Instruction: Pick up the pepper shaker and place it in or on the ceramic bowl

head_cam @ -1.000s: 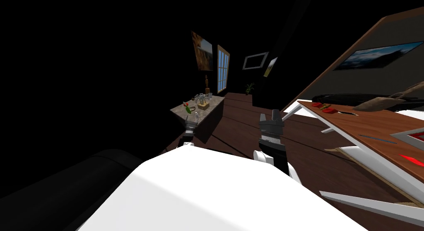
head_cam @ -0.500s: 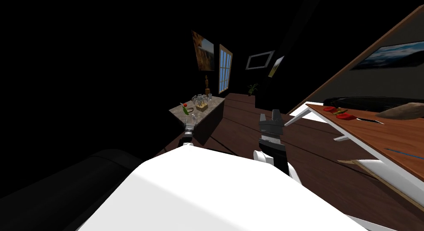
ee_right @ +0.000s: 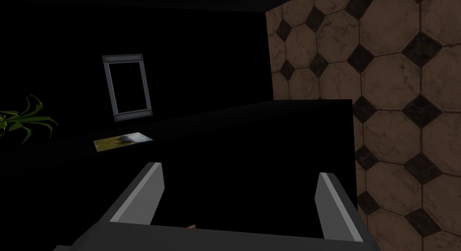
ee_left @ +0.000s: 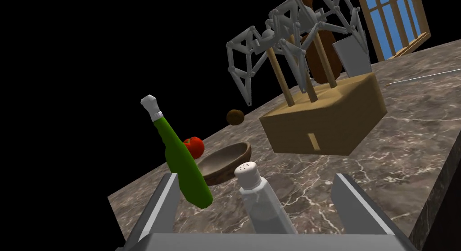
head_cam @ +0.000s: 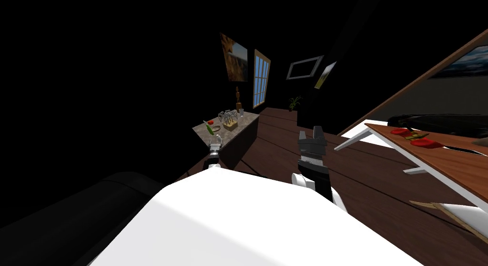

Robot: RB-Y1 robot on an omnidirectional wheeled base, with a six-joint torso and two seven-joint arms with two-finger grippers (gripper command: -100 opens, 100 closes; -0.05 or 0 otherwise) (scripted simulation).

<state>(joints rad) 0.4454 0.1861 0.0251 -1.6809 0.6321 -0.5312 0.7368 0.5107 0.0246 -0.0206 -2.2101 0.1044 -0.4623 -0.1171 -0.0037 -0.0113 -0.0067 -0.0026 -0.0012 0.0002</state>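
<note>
Now the head camera has swung since the earlier frames. The marble counter [head_cam: 238, 127] lies closer ahead of the left claw [head_cam: 215, 143], and the wooden table [head_cam: 443, 158] has slid toward the picture's edge. Read this as the robot's own move, not the objects'. The left claw is released, with its fingers spread wide. A green bottle [ee_left: 182, 165] leans just beside one finger. A tomato [ee_left: 194, 145] and the brown bowl [ee_left: 223, 162] lie just beyond the fingertips. The pepper shaker [ee_left: 263, 205] stands upright between the fingers, ungrasped. You are not yet in position to close. The right claw [ee_right: 238, 181] is released and empty.
</note>
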